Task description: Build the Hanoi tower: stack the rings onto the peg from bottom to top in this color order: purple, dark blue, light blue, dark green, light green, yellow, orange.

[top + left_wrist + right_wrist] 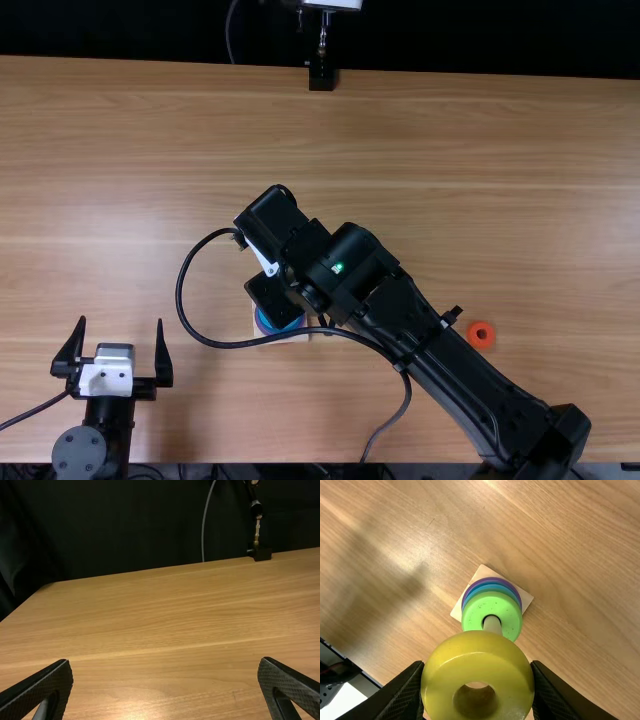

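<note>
In the top view my right gripper is over the peg's wooden base, partly covering it. The right wrist view has the right gripper shut on the yellow ring, close to the peg and nearer the camera than the stack. On the peg, a light green ring lies uppermost, with blue and purple edges below; anything between is hidden. The orange ring lies on the table to the right. My left gripper is open and empty; its left wrist view shows the gripper apart-fingered too.
The right arm stretches diagonally across the wooden table, its cable looping left of the base. A black stand is at the far edge.
</note>
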Robot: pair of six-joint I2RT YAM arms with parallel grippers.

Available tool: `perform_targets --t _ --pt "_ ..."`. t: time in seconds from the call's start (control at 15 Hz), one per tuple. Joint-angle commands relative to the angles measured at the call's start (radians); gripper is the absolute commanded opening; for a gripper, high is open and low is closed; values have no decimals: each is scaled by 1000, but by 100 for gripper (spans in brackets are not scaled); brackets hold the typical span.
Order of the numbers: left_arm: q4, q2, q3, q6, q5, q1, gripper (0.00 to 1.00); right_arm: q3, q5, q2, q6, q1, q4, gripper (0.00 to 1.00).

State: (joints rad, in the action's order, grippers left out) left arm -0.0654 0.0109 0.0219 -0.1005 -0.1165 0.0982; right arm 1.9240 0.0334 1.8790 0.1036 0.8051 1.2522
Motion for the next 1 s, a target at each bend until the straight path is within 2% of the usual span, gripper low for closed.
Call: perform_targets --t 0.0,0.93 --pt "-5 -11 -22 -4 -3 1 100 4 0 42 1 3 -14 0" --pt "-5 -11 -22 -4 -3 1 100 -2 -4 43 -10 -1 -21 0"
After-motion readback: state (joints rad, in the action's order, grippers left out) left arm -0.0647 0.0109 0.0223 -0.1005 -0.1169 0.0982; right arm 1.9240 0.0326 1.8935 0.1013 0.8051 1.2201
